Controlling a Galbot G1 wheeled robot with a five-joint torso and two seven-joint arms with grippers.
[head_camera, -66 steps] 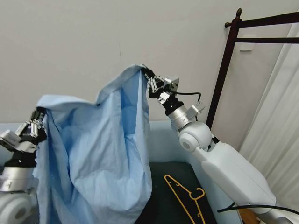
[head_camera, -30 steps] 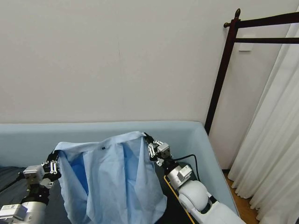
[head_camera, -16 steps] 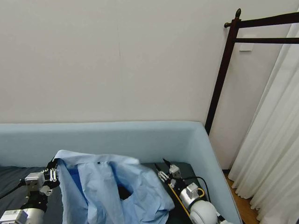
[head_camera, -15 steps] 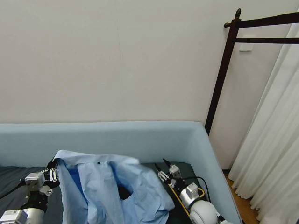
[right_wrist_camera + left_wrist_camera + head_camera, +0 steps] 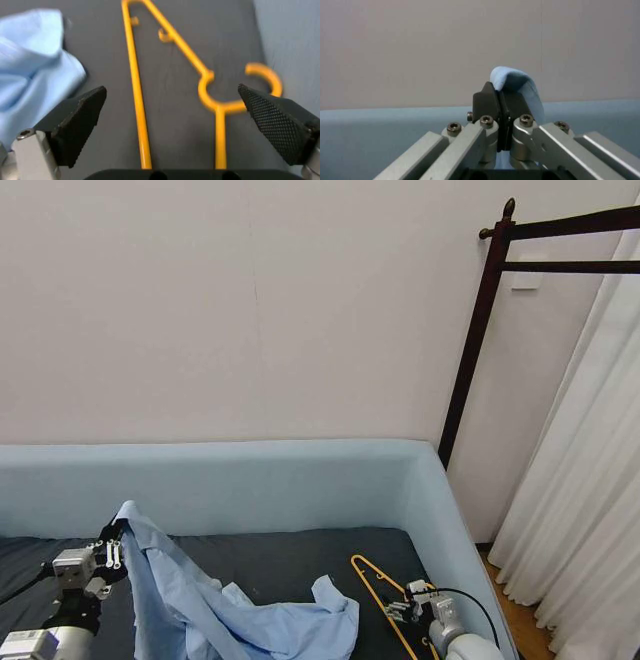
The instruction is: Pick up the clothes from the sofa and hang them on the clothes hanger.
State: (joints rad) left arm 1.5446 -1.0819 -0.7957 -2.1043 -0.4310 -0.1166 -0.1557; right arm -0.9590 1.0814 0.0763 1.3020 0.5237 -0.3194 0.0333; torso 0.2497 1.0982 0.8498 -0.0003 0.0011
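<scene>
The blue shirt lies heaped just beside the yellow hanger, a corner clenched in my left pincer, my right pincer released over that hanger, which I'd reckon needs grasping next.

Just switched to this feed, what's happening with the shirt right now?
The left gripper is shut on one edge of the blue shirt, holding it raised at the left of the sofa, while the rest lies heaped on the dark seat. The right gripper hangs open just above the yellow hanger lying on the seat. The shirt is not on the hanger yet.
</scene>
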